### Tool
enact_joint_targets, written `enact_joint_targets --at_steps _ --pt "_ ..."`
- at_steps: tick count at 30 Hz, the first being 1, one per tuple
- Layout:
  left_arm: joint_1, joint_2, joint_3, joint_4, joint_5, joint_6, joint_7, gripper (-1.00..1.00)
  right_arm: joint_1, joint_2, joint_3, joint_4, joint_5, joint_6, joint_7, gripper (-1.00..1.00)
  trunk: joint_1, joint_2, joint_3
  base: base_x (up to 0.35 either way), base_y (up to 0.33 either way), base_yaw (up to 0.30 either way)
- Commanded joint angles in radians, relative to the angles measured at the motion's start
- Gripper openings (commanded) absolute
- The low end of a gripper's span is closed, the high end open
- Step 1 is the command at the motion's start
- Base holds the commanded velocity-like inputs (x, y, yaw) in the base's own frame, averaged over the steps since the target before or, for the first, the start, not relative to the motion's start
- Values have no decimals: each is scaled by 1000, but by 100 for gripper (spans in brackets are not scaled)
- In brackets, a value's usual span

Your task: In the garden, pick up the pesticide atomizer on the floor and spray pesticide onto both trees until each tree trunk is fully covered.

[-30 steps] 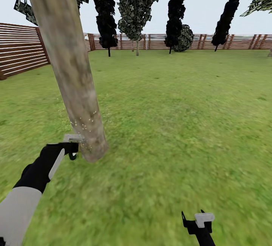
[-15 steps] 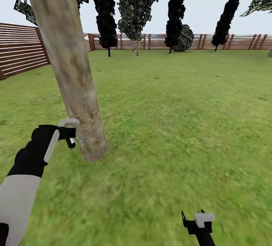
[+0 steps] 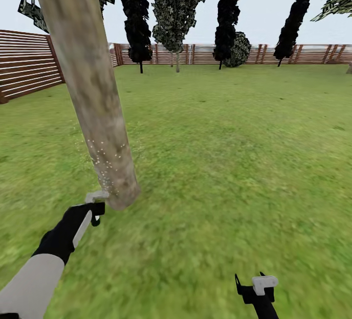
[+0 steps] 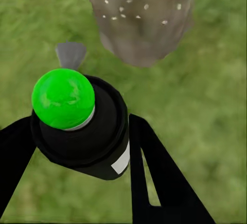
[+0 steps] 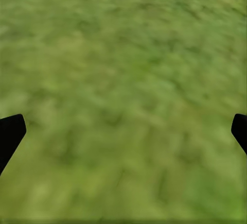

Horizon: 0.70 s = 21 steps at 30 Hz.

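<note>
- left gripper [image 4: 77, 131] clamped on pesticide atomizer [image 4: 82, 126], green cap facing tree trunk [image 3: 93, 94] base, just short of it
- pesticide [image 3: 108, 160] specks on lower trunk
- right gripper [image 3: 254, 287] spread wide, empty, over grass [image 5: 123, 90]

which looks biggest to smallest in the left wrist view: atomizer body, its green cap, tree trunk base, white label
As they look in the left wrist view:
1. tree trunk base and atomizer body, about alike; the atomizer sits nearer the camera, so no ranking between them
2. green cap
3. white label
</note>
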<state>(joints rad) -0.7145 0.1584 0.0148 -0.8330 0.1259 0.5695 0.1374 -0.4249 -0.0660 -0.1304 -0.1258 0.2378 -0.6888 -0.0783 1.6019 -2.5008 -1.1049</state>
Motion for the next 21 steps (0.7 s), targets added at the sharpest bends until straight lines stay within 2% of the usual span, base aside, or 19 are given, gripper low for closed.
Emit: enact_joint_targets --at_steps 1,2,3,6,8,10,11,14,19,21 --pt "0 -19 1 26 1 -42 52 -100 0 0 0 0 0 0 0 100 0 0 0 0 0 0" --pt "0 -41 2 53 5 -81 85 -100 0 0 0 0 0 0 0 100 0 0 0 0 0 0" --pt "1 -52 2 65 6 -93 92 -100 0 0 0 0 0 0 0 100 0 0 0 0 0 0" --pt "1 -67 3 74 9 -107 100 -100 0 0 0 0 0 0 0 100 0 0 0 0 -71 0" --pt "1 -67 9 79 17 -141 101 -100 0 0 0 0 0 0 0 100 0 0 0 0 -252 0" --pt "1 -62 38 136 70 -211 100 -100 0 0 0 0 0 0 0 100 0 0 0 44 -267 0" --pt "1 -61 42 152 77 -221 100 -100 0 0 0 0 0 0 -1 100 0 0 0 117 -268 0" --pt "3 -56 43 234 74 -306 101 -100 0 0 0 0 0 0 -1 100 0 0 0 104 -268 0" --pt "3 -57 41 267 72 -337 108 -100 0 0 0 0 -1 -1 -1 100 0 0 0 93 -268 0" --pt "3 -59 40 267 73 -339 177 -100 0 0 0 0 -1 -1 -2 100 0 0 0 77 -268 8"
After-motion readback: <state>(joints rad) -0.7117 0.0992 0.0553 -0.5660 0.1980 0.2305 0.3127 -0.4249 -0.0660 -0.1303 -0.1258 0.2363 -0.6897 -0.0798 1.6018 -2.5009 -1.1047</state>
